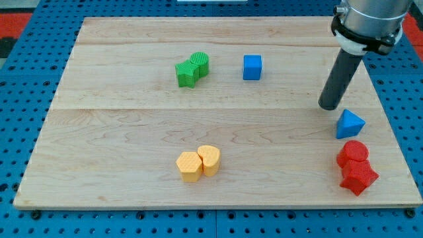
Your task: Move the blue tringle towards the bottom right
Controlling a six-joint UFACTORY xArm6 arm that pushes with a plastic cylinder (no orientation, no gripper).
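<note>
**Blue triangle at the view's right edge, tip just above-left of it**

Blue triangle (349, 124): sits on the tabletop (132, 132) near the view's right edge, in the lower half. Lit face shows an apex pointing toward the view's top; broad base toward the view's bottom. No clear long axis can be made out. No labels or writing on it or on any block.

Tool: a plain dark rod, no jaws, so nothing to open or clench; it holds nothing. My tip (329, 106) rests just above and to the left of the blue triangle, very near it; contact cannot be confirmed.

Directly below the triangle, in the bottom-right corner: two red blocks touching, a rounded red block (353, 153) above an angular red block (359, 177).

Farther off: blue cube (252, 67) at top centre, well apart from the triangle. Green pair touching at upper left of centre: ribbed green cylinder (200, 64) and green block (187, 74), shape unclear. Two yellow blocks touching at bottom centre: left yellow block (189, 166), right yellow block (209, 159).
</note>
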